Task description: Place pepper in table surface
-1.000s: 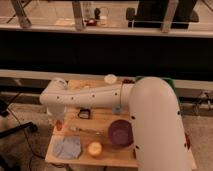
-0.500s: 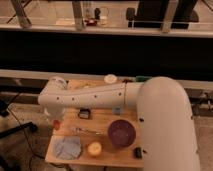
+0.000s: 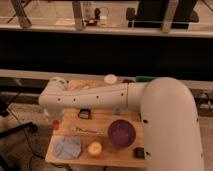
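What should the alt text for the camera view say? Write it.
A large white robot arm reaches leftward over a light wooden table surface, its gripper raised above the table's left edge. On the table sit a purple bowl, a yellow ball and a blue-grey cloth.

Arm [image 3: 107, 96] covers the back and right side of the table [image 3: 112, 152], hiding what lies beneath it. Gripper [image 3: 55, 123] is above the table's left edge, mostly hidden below the wrist; only a small orange-red bit shows there, too small to confirm as the pepper [image 3: 55, 125]. Green tray [image 3: 145, 78] largely hidden behind the arm. Arm's shoulder cut off by the bottom edge. Pale flat item [image 3: 88, 131] by the bowl [image 3: 122, 133]: unidentifiable
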